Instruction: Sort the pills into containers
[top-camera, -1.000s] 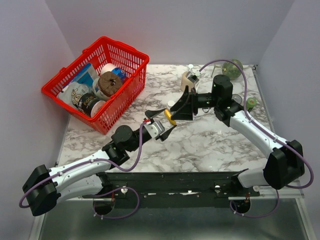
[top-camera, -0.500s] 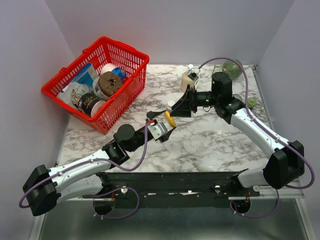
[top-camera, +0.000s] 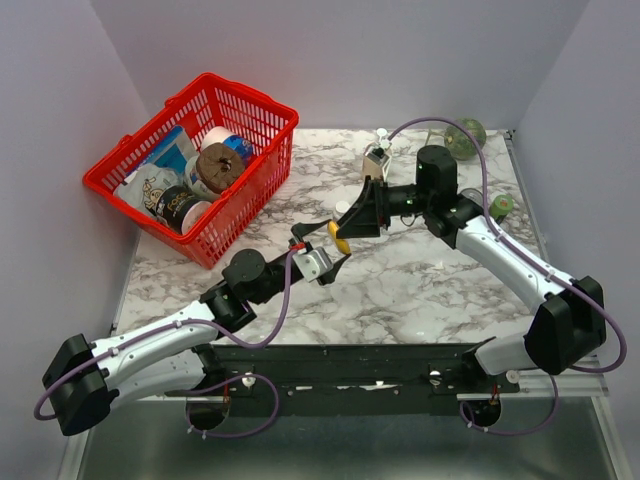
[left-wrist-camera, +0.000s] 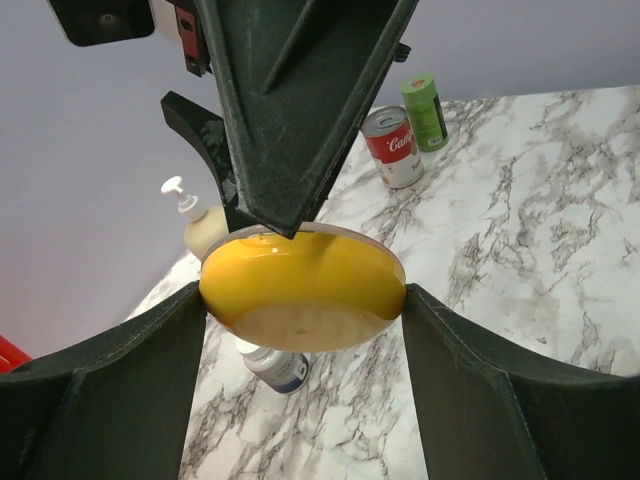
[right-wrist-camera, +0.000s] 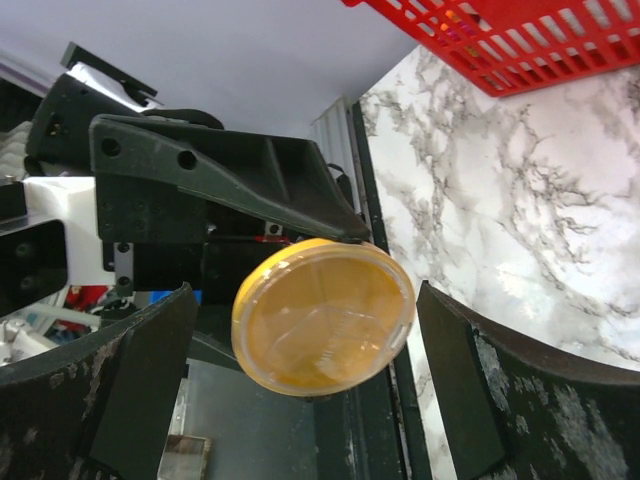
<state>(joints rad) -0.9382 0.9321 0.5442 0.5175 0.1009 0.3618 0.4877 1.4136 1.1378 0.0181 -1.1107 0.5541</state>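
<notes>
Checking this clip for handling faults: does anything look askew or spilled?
The amber round dish is in the air, tilted on edge between the fingers of the left gripper, with a finger of the right gripper at its upper rim. Held that way, contents might slide out. No spilled pills are visible.

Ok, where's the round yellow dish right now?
Top view: the round yellow dish is held above mid-table, right of the red basket, pinched in the left claw and sitting between the right claw's open fingers.
</notes>
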